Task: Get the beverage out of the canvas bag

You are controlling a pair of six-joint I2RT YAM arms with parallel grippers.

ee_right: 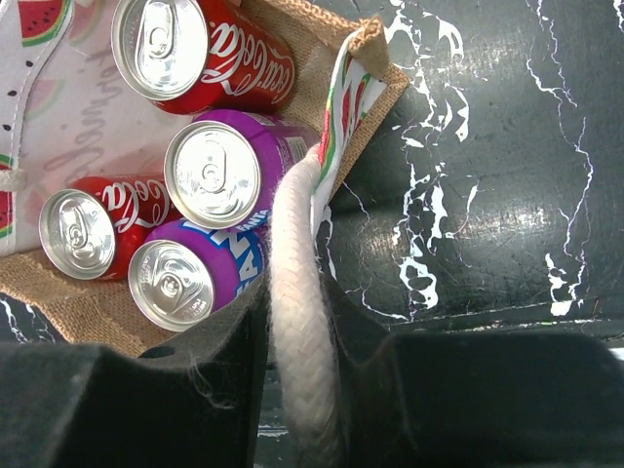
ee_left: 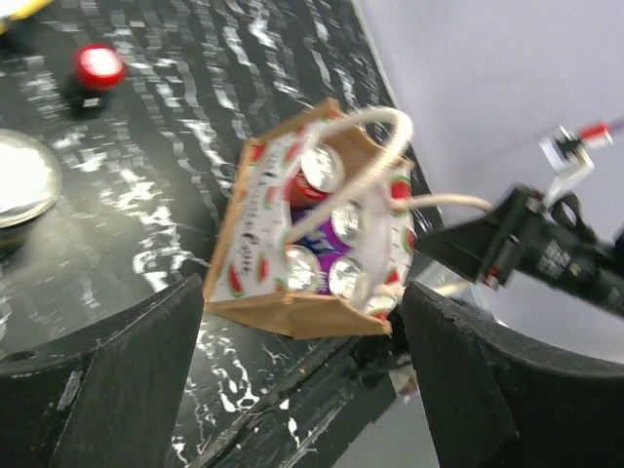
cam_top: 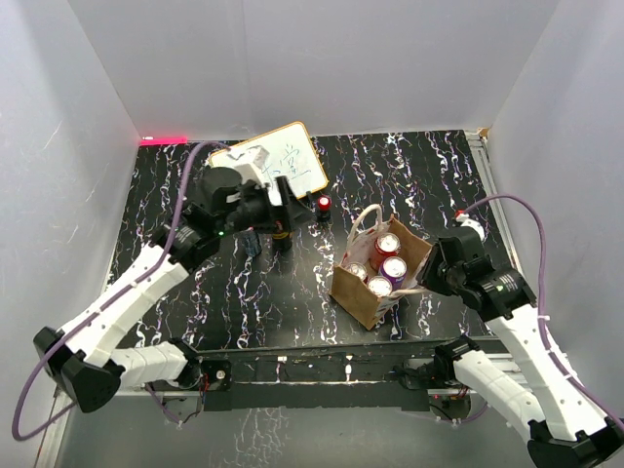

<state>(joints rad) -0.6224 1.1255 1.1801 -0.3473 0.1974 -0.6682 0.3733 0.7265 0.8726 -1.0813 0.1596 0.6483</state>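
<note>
- Brown canvas makes up the canvas bag (cam_top: 354, 300), which stands upright on the black marbled table (cam_top: 429, 175) with its mouth open; we use it as our landmark.
- Inside the bag we count four cans standing on end: two red cola cans (ee_right: 161, 44) (ee_right: 78, 232) and two purple soda cans (ee_right: 210, 175) (ee_right: 171, 283), packed close together and touching.
- At the bag's right rim, the right gripper (ee_right: 312, 341) has its fingers pressed together on a white cord handle (ee_right: 297, 283). The rope runs straight down between the two black pads.
- The other cord handle (cam_top: 366, 219) loops free above the bag's far-left corner.
- Well to the left of the bag, and beyond it, the left gripper (cam_top: 269, 237) hangs over the table.
- In its wrist view, the left gripper's fingers (ee_left: 136, 380) stand spread wide. Nothing is between them and they touch nothing; the bag shows in the gap, far off.
- Beyond the bag and to its left stands a small red-topped object (cam_top: 323, 205), well apart from it.
- Farther back on the same side lies a whiteboard (cam_top: 283, 156) with scribbles.
- One dark can is out of the bag, on the table near the left gripper.
</note>
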